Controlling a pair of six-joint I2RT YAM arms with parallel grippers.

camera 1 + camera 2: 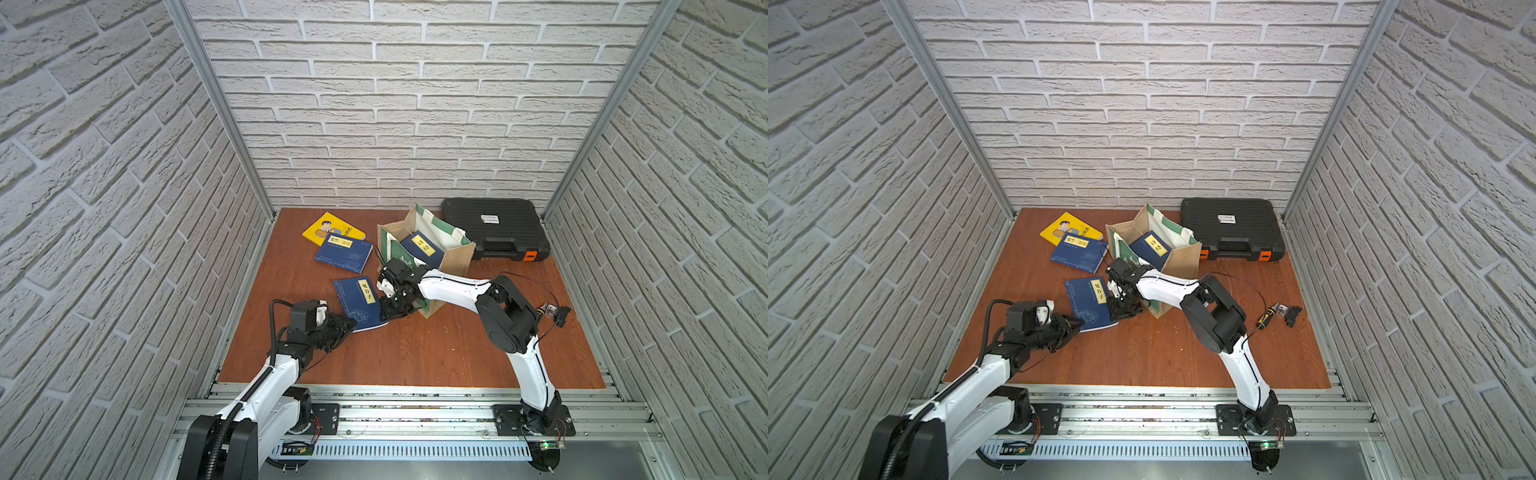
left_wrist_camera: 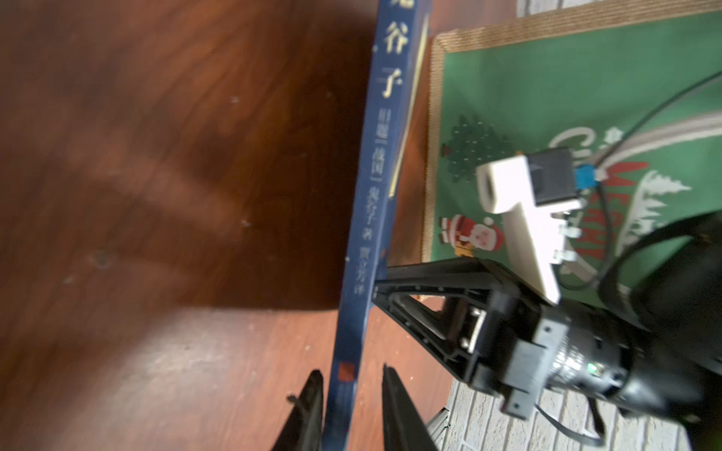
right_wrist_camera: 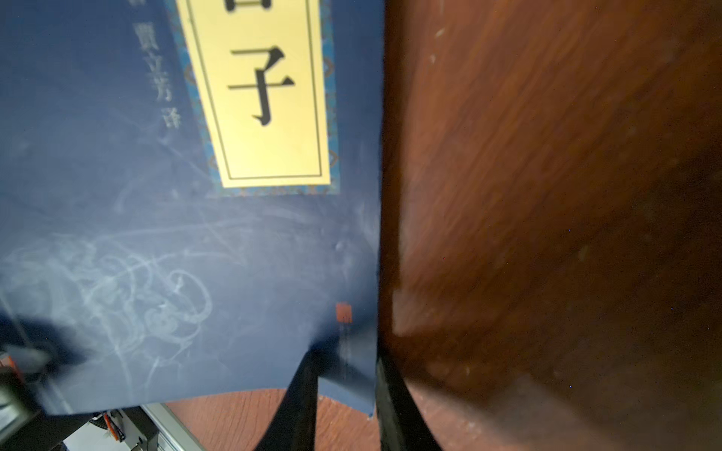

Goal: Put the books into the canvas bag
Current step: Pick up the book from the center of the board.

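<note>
Pinching thin, scuffed navy paperback (image 1: pixel 357 301): right claw (image 3: pixel 345 357).

Bright, even light; top views bow at their edges, wrist views are motion-blurred.

Navy book (image 1: pixel 1089 300) spans from left hand (image 1: pixel 1079 323) to right hand (image 1: pixel 1117 315), one corner at each; canvas bag (image 1: pixel 1181 259) stands just beyond right hand.
</note>
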